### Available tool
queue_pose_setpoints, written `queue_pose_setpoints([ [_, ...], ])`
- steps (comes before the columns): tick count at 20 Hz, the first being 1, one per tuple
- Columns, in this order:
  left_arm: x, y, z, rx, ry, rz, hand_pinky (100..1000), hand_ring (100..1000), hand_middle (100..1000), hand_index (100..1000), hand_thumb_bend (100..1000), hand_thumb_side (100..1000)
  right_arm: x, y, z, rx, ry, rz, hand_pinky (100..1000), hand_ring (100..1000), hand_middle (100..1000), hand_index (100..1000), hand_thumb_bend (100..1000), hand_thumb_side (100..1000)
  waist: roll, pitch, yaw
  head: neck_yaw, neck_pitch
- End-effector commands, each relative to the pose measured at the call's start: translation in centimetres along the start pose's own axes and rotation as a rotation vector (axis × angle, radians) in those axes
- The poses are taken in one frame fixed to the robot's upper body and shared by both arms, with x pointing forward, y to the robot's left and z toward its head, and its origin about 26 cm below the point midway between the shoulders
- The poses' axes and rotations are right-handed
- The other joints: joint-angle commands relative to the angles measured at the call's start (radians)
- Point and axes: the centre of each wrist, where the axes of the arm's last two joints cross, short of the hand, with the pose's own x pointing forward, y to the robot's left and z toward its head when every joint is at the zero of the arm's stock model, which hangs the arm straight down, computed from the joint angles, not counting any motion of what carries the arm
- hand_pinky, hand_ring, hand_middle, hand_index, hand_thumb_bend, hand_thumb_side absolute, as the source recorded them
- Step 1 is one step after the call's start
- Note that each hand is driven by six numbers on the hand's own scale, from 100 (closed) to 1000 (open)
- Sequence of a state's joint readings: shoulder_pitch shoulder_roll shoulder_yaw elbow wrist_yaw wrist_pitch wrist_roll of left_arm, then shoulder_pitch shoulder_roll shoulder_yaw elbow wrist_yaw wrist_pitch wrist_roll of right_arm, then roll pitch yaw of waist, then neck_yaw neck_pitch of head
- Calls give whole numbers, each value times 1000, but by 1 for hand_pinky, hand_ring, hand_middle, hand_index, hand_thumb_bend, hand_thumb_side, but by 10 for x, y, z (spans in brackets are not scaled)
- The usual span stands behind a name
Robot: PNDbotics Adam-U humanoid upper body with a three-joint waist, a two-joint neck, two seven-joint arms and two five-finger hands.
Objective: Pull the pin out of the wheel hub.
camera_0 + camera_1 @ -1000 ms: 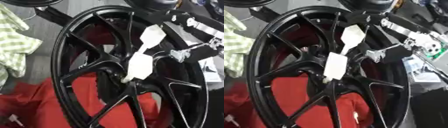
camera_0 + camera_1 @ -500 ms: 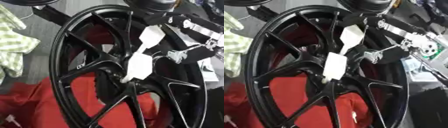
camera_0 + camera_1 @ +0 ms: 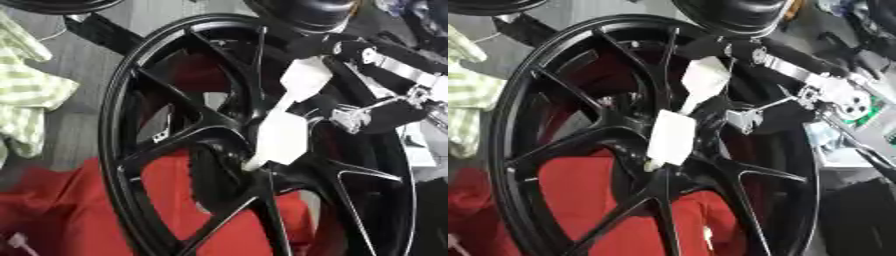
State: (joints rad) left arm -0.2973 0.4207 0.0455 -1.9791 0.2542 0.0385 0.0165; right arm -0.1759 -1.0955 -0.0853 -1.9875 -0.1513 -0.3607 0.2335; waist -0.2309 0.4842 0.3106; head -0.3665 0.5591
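The black wheel point(image 3: 254, 145) fills most of the frame, standing on edge and leaning, its spokes running out from the hub point(image 3: 232, 167) at the centre. Behind and under it, a red cloth point(image 3: 79, 210) covers the lower left, and a green-checked cloth point(image 3: 31, 95) lies at the left edge.

From the upper right, the robot's right arm reaches down across the wheel's face. Its right hand point(image 3: 282, 136) shows as black and metal fingers lying over the spokes, right of a white object whose tip touches the hub just right of centre. Its fingers are open, not curled round anything there.

The pin itself cannot be made out for certain: at the hub only the pale tip of the white object shows against the black metal. By that, the pull looks not yet done, with the hand open to the upper right of the hub and the pin judged to be still at the hub. What remains is to draw it clear of the hub.

The left hand shows in neither view.
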Motion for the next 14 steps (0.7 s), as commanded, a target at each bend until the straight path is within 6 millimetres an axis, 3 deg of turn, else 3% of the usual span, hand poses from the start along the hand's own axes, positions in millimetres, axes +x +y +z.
queue_pose_setpoints([
  [1, 6, 0, -1, -7, -18, -13, 571, 633, 581, 741, 100, 769, 5, -7, -3, -12, -15, 14, 970, 933, 915, 911, 100, 204, 6, -17, -1, -4, -15],
  [14, 5, -2, 0, -10, -7, -10, 571, 631, 579, 740, 100, 777, 3, -2, 2, -10, 23, -13, 969, 916, 863, 905, 100, 200, 5, -11, -7, -2, -32],
])
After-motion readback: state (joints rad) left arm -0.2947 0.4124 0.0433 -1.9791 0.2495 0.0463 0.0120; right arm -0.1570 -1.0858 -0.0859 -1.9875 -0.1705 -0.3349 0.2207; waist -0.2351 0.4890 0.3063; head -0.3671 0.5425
